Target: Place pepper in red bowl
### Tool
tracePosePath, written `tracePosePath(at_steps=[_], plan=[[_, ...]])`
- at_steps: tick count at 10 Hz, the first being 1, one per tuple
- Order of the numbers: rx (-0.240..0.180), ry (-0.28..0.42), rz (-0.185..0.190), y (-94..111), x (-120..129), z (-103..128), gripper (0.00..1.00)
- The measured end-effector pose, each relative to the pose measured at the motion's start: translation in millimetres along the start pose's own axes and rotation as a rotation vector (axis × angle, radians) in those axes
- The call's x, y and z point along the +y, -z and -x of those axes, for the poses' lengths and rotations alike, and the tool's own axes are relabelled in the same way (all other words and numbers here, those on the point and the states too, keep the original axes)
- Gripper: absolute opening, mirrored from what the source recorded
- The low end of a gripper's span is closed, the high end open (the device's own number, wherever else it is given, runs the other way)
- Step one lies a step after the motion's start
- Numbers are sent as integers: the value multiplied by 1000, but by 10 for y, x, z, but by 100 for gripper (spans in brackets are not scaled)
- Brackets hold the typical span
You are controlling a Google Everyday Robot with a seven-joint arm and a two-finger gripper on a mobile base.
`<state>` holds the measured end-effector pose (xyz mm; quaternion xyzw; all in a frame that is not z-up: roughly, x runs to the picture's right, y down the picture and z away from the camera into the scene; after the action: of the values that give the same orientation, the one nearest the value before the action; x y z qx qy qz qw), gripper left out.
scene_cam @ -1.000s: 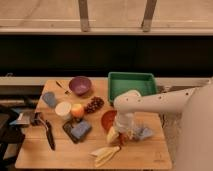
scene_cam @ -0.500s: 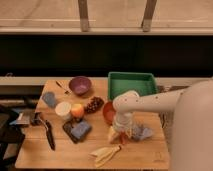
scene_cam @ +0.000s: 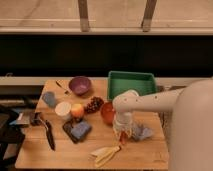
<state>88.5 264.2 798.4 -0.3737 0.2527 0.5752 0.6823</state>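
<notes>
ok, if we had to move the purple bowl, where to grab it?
Take the purple bowl by its rim, from above, straddling the wall on the near side: it sits upright, mouth open. The gripper is beside the red bowl.

Round orange-red bowl (scene_cam: pixel 106 113), upright; slim reddish pepper (scene_cam: pixel 123 138) seemingly at the claw (scene_cam: pixel 121 133), just beside it.

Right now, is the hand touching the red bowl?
Cannot tell. In the camera view the hand hangs just right of the red bowl, and the arm covers the bowl's right rim.
</notes>
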Motion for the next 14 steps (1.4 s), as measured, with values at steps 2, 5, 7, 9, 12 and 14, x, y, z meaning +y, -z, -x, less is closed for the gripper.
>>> tracePosePath(at_steps=[2, 5, 7, 9, 12, 14], plan=[[2, 0, 3, 5, 15, -6, 1], [-57, -33, -29, 180, -88, -53, 0], [-107, -54, -61, 505, -152, -102, 0], [-158, -93, -95, 881, -316, -158, 0], [-219, -116, -131, 1233, -454, -87, 0], [-231, -98, -140, 1306, -395, 22, 0]])
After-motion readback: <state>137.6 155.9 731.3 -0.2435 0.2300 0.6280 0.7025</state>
